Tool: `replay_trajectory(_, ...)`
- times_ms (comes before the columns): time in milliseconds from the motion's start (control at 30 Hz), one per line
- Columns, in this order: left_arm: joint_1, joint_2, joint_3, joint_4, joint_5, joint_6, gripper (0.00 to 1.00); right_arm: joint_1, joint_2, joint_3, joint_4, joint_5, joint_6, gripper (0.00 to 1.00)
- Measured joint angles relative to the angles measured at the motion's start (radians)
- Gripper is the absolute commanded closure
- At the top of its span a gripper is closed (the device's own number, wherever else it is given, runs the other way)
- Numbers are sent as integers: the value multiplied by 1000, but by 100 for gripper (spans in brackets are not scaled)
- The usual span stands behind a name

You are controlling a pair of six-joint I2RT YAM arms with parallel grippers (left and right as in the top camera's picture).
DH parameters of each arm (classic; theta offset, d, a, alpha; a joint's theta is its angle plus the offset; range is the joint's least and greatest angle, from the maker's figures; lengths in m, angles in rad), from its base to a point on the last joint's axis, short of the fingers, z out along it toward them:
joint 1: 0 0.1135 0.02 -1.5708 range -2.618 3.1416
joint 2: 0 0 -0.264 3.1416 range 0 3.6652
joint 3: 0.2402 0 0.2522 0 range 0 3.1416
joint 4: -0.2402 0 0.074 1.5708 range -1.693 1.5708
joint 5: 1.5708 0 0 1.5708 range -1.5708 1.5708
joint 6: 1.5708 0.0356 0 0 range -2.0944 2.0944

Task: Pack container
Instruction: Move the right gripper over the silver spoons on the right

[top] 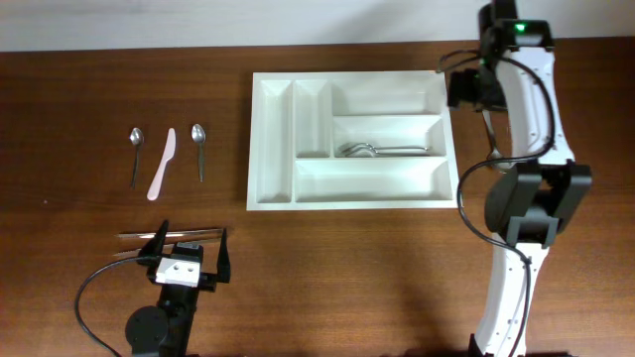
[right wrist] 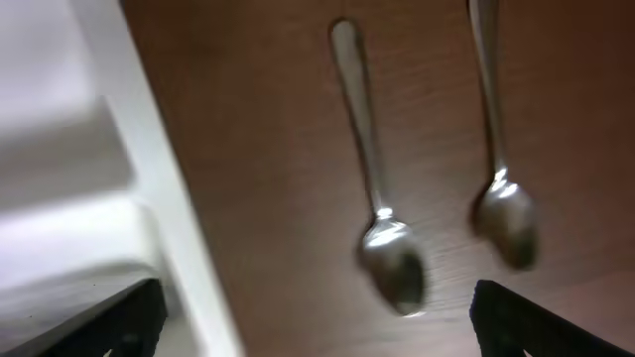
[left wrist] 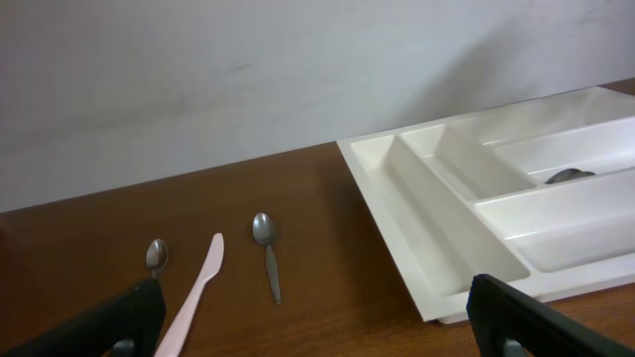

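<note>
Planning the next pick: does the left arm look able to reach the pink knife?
Probably yes. The left claw is open, and the pink knife lies flat on the table ahead of it, apart from the spoons beside it, with nothing on top.

The table is dark brown wood. A big white container sits flat on it, near the back and about in the middle. Well to the left of it, three things lie side by side but apart: a small spoon, a pink knife and a bigger spoon. Nearer the front on that side lie some long thin shiny sticks. In the blurry right wrist view, two more spoons lie on the wood beside the container's wall.
</note>
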Motion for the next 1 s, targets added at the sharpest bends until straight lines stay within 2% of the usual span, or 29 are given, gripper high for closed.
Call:
replay_trajectory(133, 0, 0, 0, 0, 0, 0, 1, -34, 0, 0, -2, -19, -203, 1)
replay_trajectory(367, 0, 0, 0, 0, 0, 0, 1, -92, 14, 0, 4, -97, -355, 1)
replay_trajectory(600, 0, 0, 0, 0, 0, 0, 1, -150, 70, 0, 6, -145, -401, 1)
replay_trajectory(1000, 0, 0, 0, 0, 0, 0, 1, -152, 126, 0, 6, -156, -408, 1)
